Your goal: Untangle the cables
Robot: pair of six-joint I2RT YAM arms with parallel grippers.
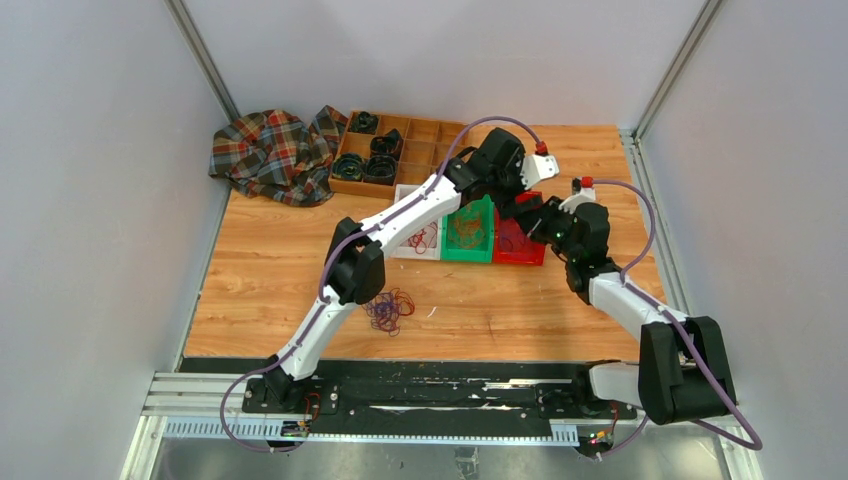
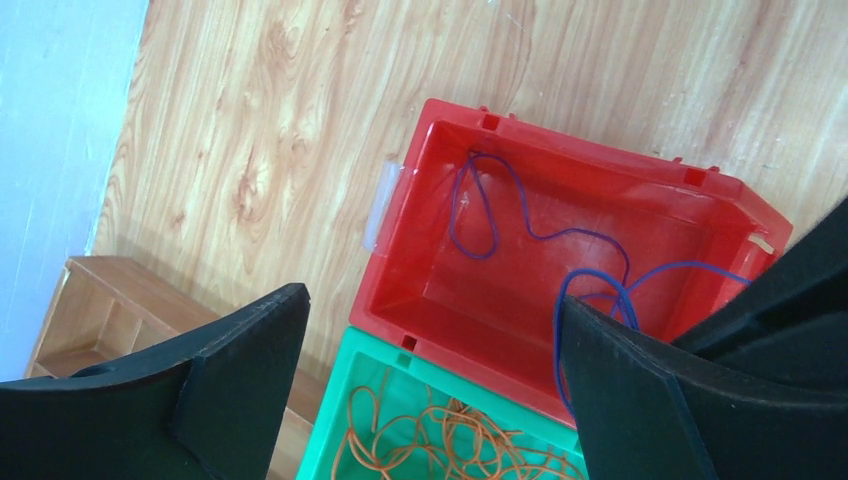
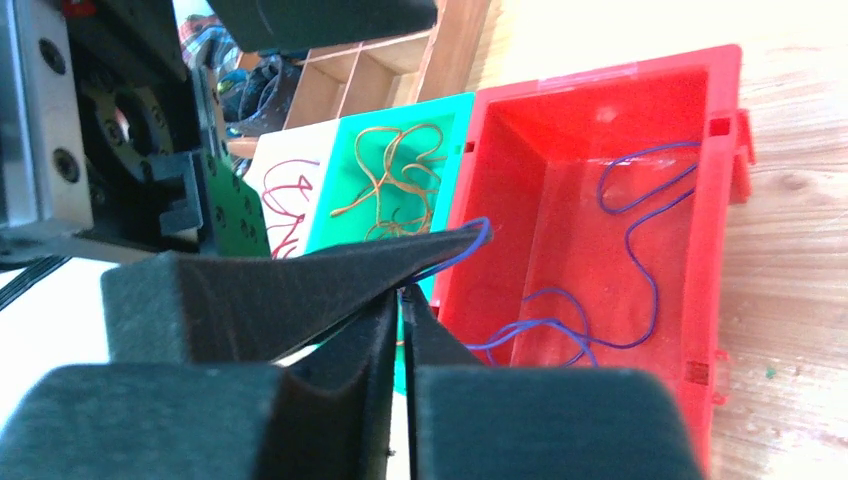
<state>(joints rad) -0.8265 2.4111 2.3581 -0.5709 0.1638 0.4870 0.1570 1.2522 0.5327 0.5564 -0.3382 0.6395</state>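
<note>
While a tangle of cables [image 1: 390, 310] lies on the desk [image 1: 270, 270] close to the left arm's elbow, both wrists are held over the row of bins.

- Sorted so far: a blue cable [image 2: 575, 233] is seen loose in the red bin [image 2: 600, 150], snaking over its floor, with one loop lifted at the end nearest the green bin [image 2: 400, 360]. Orange cables [image 2: 440, 440] are heaped in the green bin, and red cables [image 3: 285, 200] in the white bin [image 3: 310, 135].
- Fingers: on the left gripper [image 2: 432, 298] they are spread wide, with nothing between them. The lifted blue loop is draped at one fingertip. On the right gripper [image 3: 402, 295] they are pressed together, tips meeting just beside that loop. Whether the strand is pinched there cannot be told.
- Handling, as judged: the strands are very thin, light and limp. No shape is likely to be kept once one is lifted, and snagging on finger edges or a bin rim is to be expected. A smooth jacket may slide out of a loose pinch.
- Where to take hold: a single strand is best taken at the very fingertips, on a free run or raised loop clear of crossings. From the desk tangle, an outer loop of one colour is best drawn out slowly.
</note>
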